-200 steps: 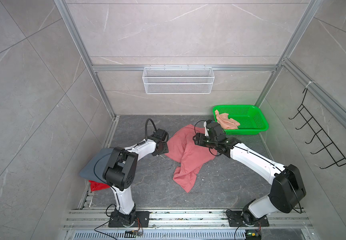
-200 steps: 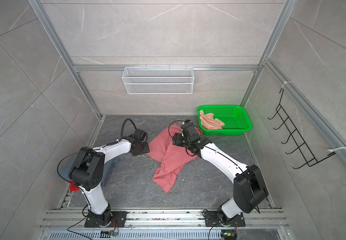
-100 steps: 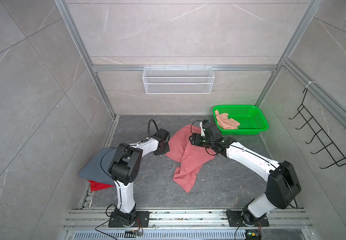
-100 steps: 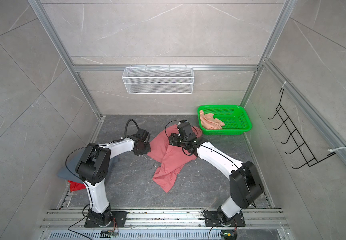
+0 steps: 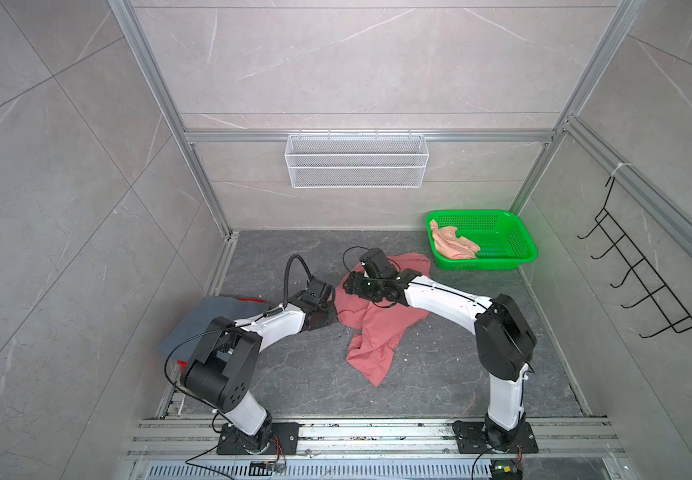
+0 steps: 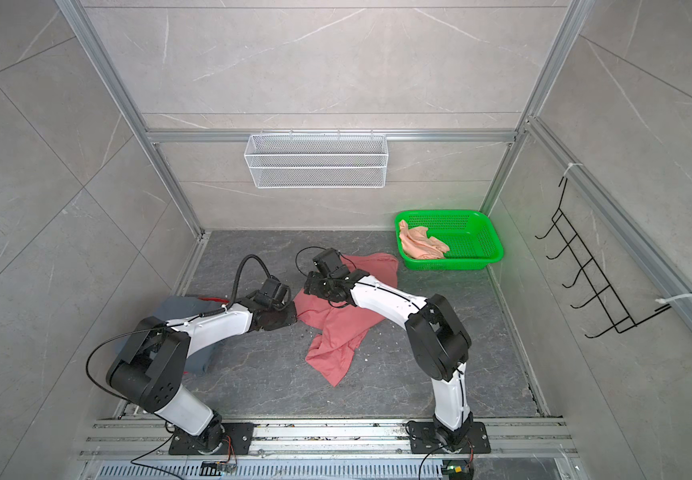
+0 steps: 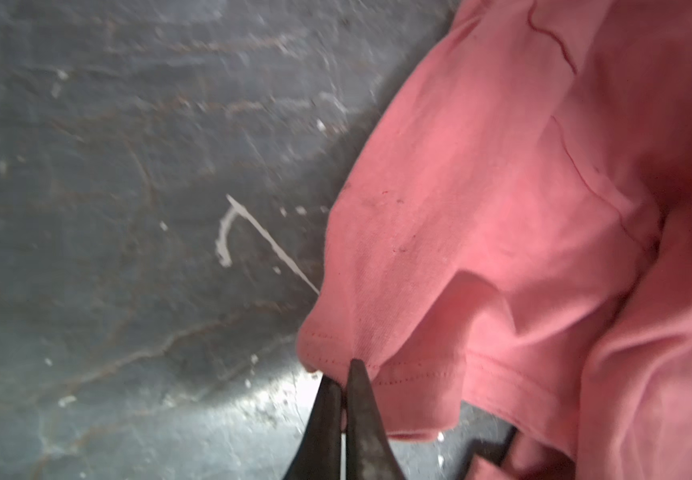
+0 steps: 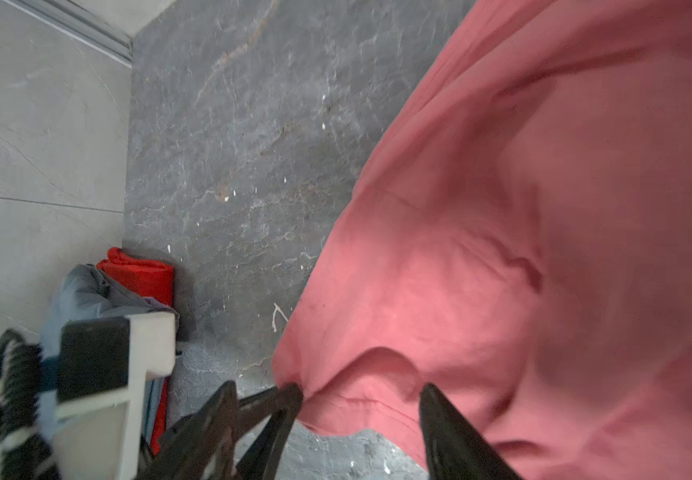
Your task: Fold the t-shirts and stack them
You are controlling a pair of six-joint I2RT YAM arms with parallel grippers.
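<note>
At the far left we see the grey shirt lying flat on the floor against the side wall, partly under the left arm. The red shirt shows beneath it as a folded edge.

Next comes the left gripper, low over the floor. Its jaws are pressed together on the stitched hem at a corner of the coral shirt, and the cloth rises to a pinched point there.

The coral shirt lies crumpled at mid-floor in both top views. Its long axis runs from back to front. The broad end lies at the back, just beside the basket. The narrow tail points toward the front rail. The pinched corner juts out to the left.

The right gripper reaches across the broad end of the shirt and sits just beside the left gripper. Its jaws stand wide apart on either side of a raised fold of the same hem, and they grip nothing.

At the far right, in the back corner, the peach shirt lies bunched in the left half of the basket.
</note>
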